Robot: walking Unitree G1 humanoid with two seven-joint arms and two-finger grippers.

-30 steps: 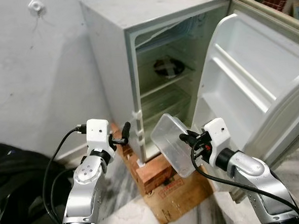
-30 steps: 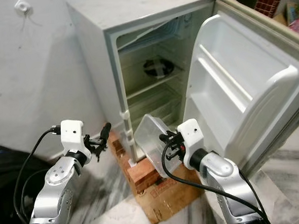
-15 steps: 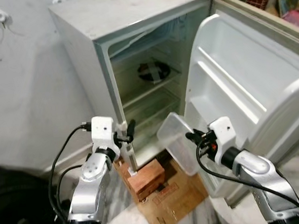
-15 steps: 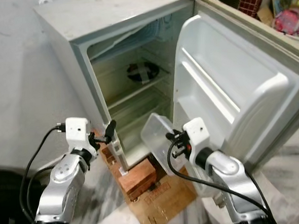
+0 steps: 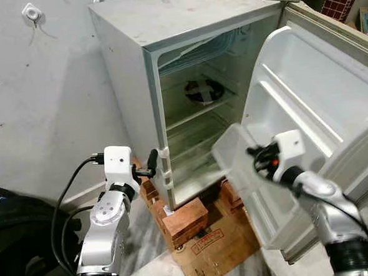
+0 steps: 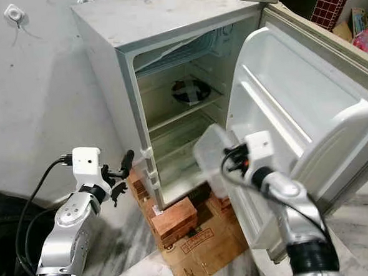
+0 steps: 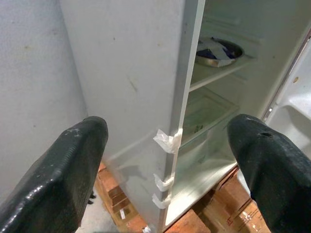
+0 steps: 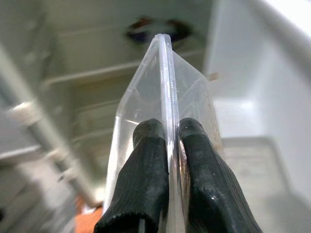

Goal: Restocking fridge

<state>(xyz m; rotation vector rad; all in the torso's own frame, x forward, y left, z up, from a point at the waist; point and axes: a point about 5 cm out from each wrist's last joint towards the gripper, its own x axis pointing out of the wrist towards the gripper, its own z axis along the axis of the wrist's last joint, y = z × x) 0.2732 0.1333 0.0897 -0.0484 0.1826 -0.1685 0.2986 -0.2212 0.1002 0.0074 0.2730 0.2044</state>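
Right gripper (image 8: 167, 145) pinched tight on rim of clear rectangular plastic container (image 5: 238, 159), held edge-on, likely so it slides between shelves. Container hangs at mouth of small white fridge (image 5: 167, 64), between cabinet and open white door (image 5: 313, 105), about 4 o'clock from dark round dish (image 5: 204, 90) on upper shelf. Left gripper (image 7: 167, 141) spread wide, empty, near cabinet's front edge, probably kept clear. Fridge stands on bricks (image 5: 184, 218), cardboard.

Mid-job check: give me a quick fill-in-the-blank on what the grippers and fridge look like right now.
1. The right gripper is shut on a clear plastic ____.
2. The fridge door stands ____.
3. The left gripper is open and holds ____.
4. The fridge rests on ____ blocks.

Missing words: container; open; nothing; wooden
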